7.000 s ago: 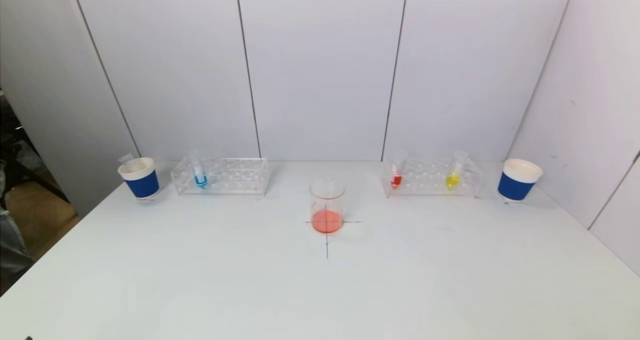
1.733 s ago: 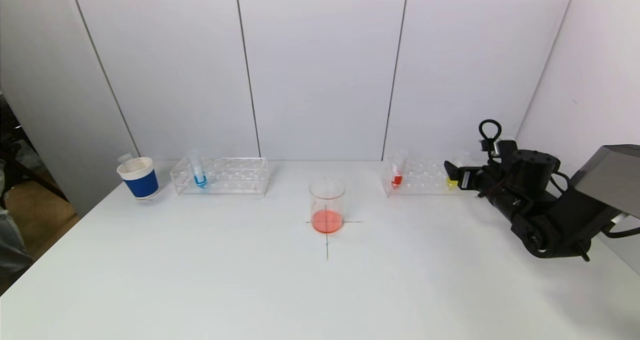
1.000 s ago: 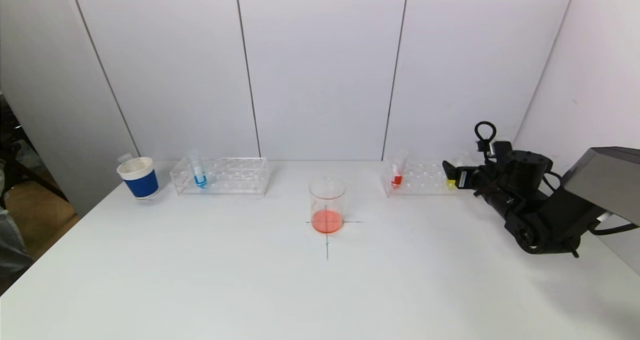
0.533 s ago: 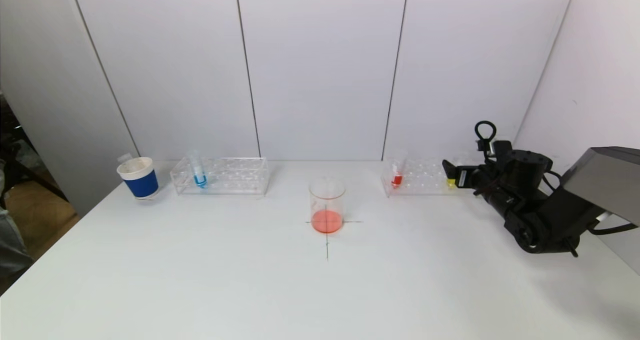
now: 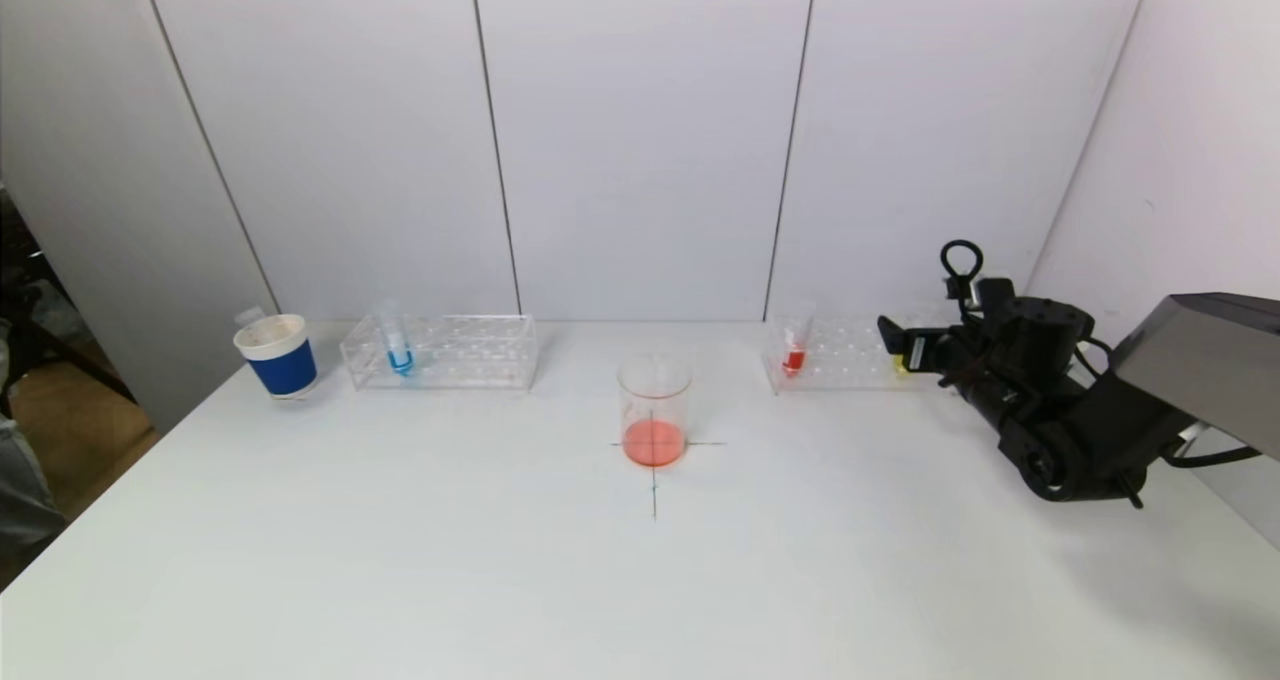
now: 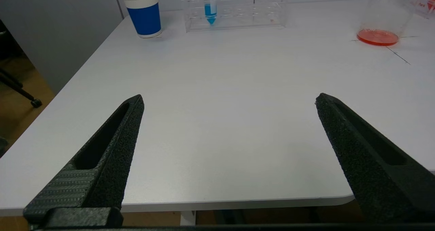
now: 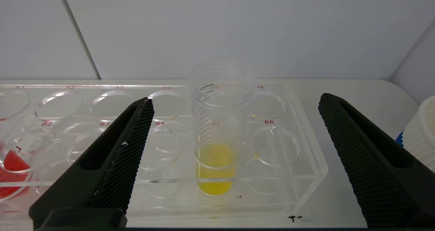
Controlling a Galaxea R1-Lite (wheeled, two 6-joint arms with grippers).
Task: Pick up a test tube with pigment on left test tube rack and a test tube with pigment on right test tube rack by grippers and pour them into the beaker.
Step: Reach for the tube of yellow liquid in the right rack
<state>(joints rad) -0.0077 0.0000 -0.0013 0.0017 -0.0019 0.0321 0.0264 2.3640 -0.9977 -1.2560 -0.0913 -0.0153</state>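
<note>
Right gripper (image 7: 234, 103) spread wide, lined up on the yellow tube (image 7: 217, 129) standing in the right rack (image 7: 306, 163). Best play: push straight in, centre the tube between both fingers, close gently below its rim. Left gripper (image 6: 229, 100) gapes idle, near-left.

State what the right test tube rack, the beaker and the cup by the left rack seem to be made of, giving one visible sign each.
Right test tube rack: probably clear glossy acrylic; its holes and red labels show through flat, sharp-edged plates.
Beaker: clear glass or plastic, unclear which; the orange liquid shows through its wall.
Cup: likely paper, matte, with a white rolled rim and blue band.
</note>
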